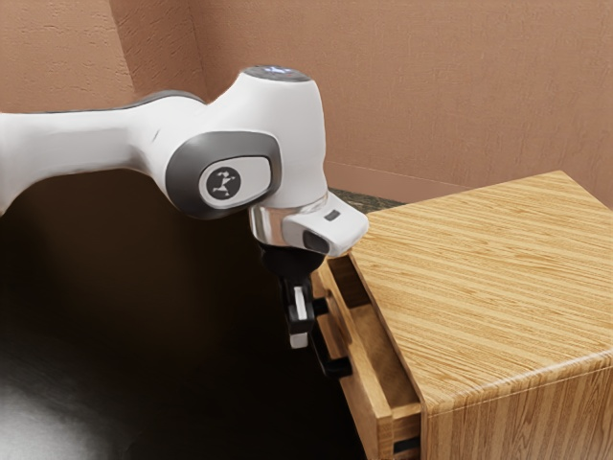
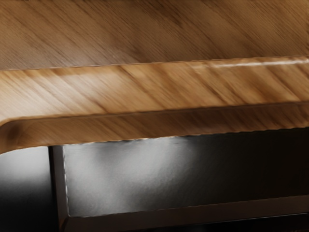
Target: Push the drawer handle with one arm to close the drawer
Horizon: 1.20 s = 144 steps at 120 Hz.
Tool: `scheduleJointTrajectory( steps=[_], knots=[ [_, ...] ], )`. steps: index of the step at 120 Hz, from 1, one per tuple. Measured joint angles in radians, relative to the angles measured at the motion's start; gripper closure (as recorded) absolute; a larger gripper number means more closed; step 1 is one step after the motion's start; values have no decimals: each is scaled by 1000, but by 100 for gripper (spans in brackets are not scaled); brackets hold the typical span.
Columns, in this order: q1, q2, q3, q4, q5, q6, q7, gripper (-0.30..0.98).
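Drawer handle [image 1: 335, 367]: mounted on the front of the partly open drawer [image 1: 370, 407], long axis roughly 11-to-5 o'clock in the exterior view. Its lower end lay near the gripper [image 1: 300, 339], toward 4 o'clock; contact at the upper end was unclear. Gripper opening and any hold: could not tell. Cabinet [image 1: 498, 287] stood toward 3 o'clock, the judged push direction.

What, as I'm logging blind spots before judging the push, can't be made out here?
- Gripper contact with the handle: exterior view, dark parts overlap.
- Back of the drawer: exterior view, hidden under the cabinet top.
- Lower part of the drawer front: exterior view, cut off by the bottom edge.
- Arm base: exterior view, cut off by the left edge.
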Motion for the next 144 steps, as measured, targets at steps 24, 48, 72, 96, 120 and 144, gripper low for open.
scheduleJointTrajectory(
  steps=[24, 48, 72, 96, 120, 144],
  knots=[
    [-1, 52, -20, 68, 1, 14, -6, 79],
    [-6, 74, -33, 90, -1, 22, -12, 79],
    [26, -133, 16, -43, -18, -28, -23, 79],
    [129, -126, 173, 226, 98, -223, -39, 70],
    [146, 52, 302, 458, 168, -319, -62, 32],
    [162, 73, 317, 466, 181, -335, -113, 13]
  ],
)
